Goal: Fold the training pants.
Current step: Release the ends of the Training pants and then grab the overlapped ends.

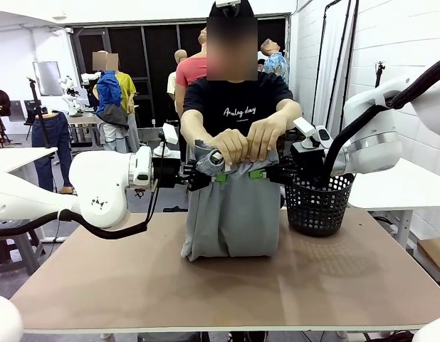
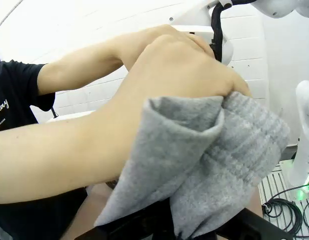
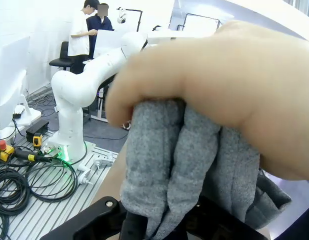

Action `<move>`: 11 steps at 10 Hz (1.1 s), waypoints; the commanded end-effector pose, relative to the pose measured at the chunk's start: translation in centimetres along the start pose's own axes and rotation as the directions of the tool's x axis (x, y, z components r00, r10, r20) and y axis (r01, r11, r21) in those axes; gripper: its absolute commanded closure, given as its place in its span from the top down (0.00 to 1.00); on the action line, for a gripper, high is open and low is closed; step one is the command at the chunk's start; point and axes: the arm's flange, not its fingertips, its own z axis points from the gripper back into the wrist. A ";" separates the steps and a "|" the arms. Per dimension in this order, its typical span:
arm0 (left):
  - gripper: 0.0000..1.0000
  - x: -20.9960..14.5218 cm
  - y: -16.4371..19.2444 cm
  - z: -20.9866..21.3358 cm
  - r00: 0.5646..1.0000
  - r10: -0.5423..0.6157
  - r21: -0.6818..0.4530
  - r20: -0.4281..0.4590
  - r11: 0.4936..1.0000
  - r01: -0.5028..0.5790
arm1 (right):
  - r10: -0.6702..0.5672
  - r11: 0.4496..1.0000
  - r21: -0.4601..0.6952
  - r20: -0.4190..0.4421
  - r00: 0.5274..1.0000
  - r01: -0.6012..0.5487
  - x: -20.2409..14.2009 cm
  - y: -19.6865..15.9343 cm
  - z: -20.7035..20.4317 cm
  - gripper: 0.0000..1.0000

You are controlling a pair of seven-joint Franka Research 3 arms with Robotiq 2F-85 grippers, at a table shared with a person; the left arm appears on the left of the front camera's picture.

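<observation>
Right now: handover step. Training pants (image 1: 231,214) hang mid-table, lower end bunched on the table (image 1: 206,292), waistband up. Left gripper (image 1: 217,175) and right gripper (image 1: 258,173) are both clamped narrow on the waistband ends, the person's hands (image 1: 234,146) gripping the cloth between them. Next, I'd judge: arms let go, person keeps hold. Shirt (image 1: 239,111) print reads "Analog day".

The training pants (image 1: 231,221) are plain light grey. The left pincer (image 1: 216,174) and right pincer (image 1: 261,173) are black with green pads. Beside the right pincer, the basket (image 1: 318,206) is black mesh. Below both pincers the tabletop (image 1: 206,285) is brown. The shirt (image 1: 234,96) beyond them is black, lettered white.
</observation>
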 end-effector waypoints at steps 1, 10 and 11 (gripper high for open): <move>0.00 0.4 -0.1 -0.2 1.000 0.004 0.024 0.000 1.000 -0.004 | 0.007 1.000 -0.003 0.022 1.000 -0.007 0.1 0.4 -0.2 0.00; 0.00 0.4 -0.1 -0.2 1.000 0.004 0.024 0.000 1.000 -0.004 | 0.007 1.000 -0.003 0.022 1.000 -0.007 0.1 0.4 -0.2 0.00; 0.00 0.4 -0.1 -0.2 1.000 0.004 0.024 0.000 1.000 -0.004 | 0.007 1.000 -0.003 0.022 1.000 -0.007 0.1 0.4 -0.2 0.00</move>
